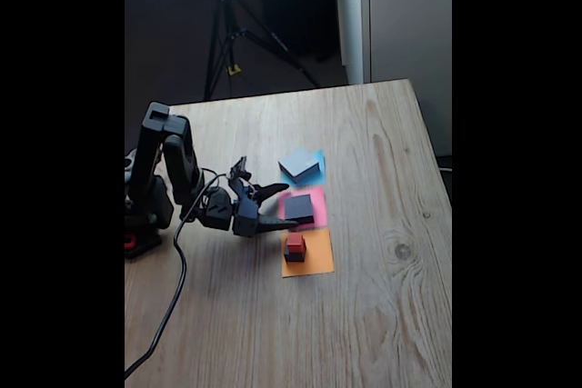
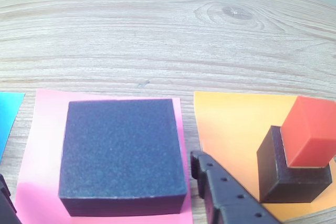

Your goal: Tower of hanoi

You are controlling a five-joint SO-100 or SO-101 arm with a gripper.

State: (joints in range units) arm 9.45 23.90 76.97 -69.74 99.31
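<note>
Four blocks counted: one flat grey block point(image 1: 301, 165), one black block point(image 2: 123, 156), one small dark grey block point(image 2: 281, 174) and one red cube point(image 2: 310, 130). Three paper squares counted: one blue point(image 1: 317, 159), one pink point(image 2: 44, 129), one orange point(image 2: 231, 129). One arm with one gripper point(image 1: 277, 207). One table point(image 1: 382, 315). One tripod point(image 1: 227, 34) behind it.

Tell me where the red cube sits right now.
The red cube sits on the small dark block on the orange paper, right of the black block in the wrist view.
</note>
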